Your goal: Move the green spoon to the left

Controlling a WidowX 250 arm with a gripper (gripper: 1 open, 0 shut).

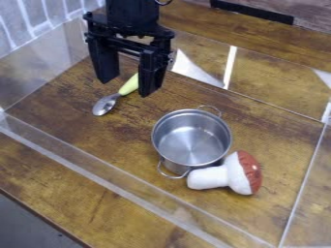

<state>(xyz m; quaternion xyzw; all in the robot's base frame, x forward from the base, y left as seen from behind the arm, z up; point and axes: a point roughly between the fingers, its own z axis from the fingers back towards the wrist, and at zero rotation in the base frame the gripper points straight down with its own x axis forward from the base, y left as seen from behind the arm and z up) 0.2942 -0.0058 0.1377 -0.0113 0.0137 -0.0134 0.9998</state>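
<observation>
The gripper (128,79) hangs with jaws spread over the green spoon (118,95) on the table (77,126). It should descend straight, straddle the thick handle, and close squarely.

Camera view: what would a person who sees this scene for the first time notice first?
The black gripper stands out at the upper left, its jaws open and pointing down over the green spoon, which lies on the wooden table. Near the middle sits a shiny empty metal pot. A toy mushroom with a red-brown cap lies on its side just beside the pot, toward the lower right.
</observation>
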